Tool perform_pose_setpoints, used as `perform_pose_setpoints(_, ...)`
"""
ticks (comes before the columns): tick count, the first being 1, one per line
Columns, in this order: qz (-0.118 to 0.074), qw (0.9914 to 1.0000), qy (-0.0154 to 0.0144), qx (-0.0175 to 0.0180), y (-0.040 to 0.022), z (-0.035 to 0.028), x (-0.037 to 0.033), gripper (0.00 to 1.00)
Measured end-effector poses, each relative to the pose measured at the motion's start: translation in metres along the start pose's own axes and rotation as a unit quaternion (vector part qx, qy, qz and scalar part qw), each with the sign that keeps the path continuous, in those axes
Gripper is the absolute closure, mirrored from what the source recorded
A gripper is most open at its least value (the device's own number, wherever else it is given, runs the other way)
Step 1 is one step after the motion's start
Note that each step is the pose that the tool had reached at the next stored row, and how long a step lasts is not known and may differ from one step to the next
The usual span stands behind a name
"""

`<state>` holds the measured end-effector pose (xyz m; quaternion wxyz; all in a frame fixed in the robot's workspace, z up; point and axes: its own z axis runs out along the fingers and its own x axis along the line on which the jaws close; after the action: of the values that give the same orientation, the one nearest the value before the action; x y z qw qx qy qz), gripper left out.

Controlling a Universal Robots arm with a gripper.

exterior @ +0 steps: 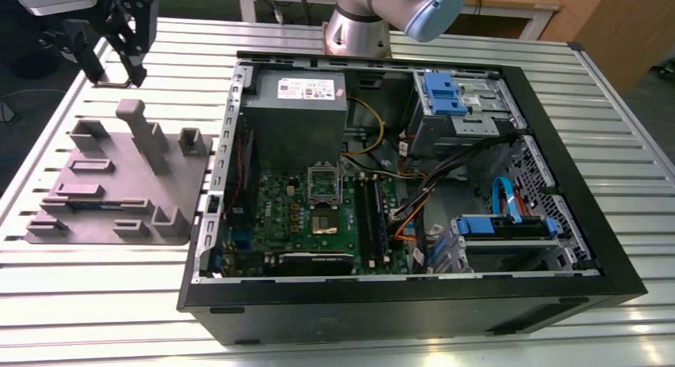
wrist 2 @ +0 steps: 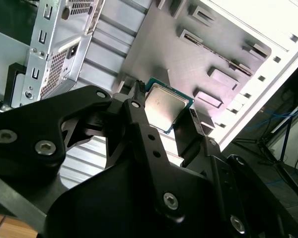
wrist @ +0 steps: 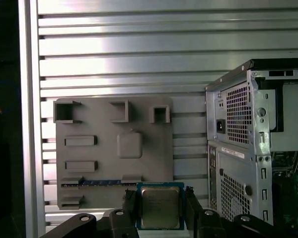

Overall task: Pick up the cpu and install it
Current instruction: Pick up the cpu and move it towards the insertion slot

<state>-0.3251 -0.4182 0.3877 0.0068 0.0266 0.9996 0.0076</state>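
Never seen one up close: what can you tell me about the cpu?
The cpu is a small flat square chip: dull silvery metal top, thin blue-green rim. The black gripper clamps two opposite edges, holding it in the air above the slatted metal table, close to the grey parts tray.

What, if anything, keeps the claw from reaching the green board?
Probably yes, reachable: the case lies open on top, green board bare from above; the claw, gripping the cpu, hangs outside it.

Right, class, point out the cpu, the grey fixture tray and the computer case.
cpu [wrist: 160, 207], first wrist view, middle of its silvery top.
grey fixture tray [wrist: 154, 158], first wrist view, bare flat surface.
computer case [exterior: 401, 315], exterior view, black outer wall.
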Motion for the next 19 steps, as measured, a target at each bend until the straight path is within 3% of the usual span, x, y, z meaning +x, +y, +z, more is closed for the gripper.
perform_pose_setpoints(11, 0.0, 1.0, 0.0, 0.0, 0.0005, 0.0002, -0.01, 0.53)
perform_pose_setpoints(19, 0.0, 1.0, 0.0, 0.0, 0.0012, 0.0003, -0.0223, 0.53)
